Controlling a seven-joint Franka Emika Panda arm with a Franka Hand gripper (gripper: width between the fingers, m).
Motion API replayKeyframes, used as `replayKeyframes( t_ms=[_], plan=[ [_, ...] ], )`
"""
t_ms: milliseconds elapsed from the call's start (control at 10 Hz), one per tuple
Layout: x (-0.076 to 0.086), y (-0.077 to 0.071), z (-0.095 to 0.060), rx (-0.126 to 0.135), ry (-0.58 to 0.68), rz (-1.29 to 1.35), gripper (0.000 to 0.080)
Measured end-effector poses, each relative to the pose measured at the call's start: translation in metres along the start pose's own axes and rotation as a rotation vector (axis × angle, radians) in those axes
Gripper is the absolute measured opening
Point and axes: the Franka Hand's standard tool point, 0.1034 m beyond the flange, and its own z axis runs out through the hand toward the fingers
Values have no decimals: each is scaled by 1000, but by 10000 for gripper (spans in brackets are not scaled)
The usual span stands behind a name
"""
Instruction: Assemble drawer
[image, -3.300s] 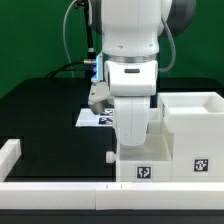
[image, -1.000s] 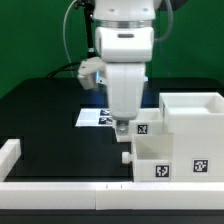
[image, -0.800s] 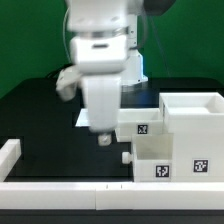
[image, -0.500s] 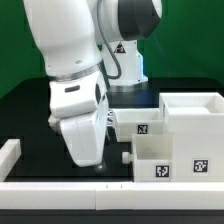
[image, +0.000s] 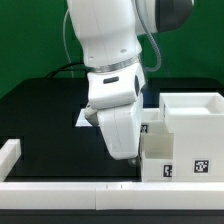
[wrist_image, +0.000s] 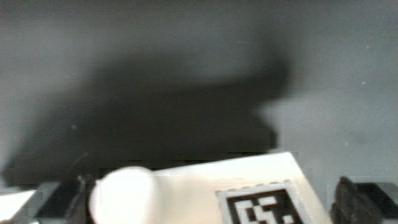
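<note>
— Swung back toward the exterior view's right, has it?

— Yes; half a second ago the arm leaned left of the trays, now it hangs tilted in front of them.

— And the drawer (image: 190, 130)?

— By the front rail (image: 60, 186), at the exterior view's right: tall housing, open top, inside unseen. A tagged tray (image: 165, 160) sits against it.

— The gripper (image: 128, 152)?

— Low beside that tray, above its knob (wrist_image: 125, 190). Its fingers are apart.

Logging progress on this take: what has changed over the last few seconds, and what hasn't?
The arm swung out toward the exterior view's left, then came back; its pincer now hangs low before the trays, hiding their knobs. It grips nothing. The housing and marker board stayed put.
</note>
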Motion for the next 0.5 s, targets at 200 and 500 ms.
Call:
replayKeyframes(
  t_ms=[200, 500],
  plan=[
    [0, 0, 1, -4, -2, 2, 650],
    [-17, 0, 0, -5, -3, 2, 650]
  ],
)
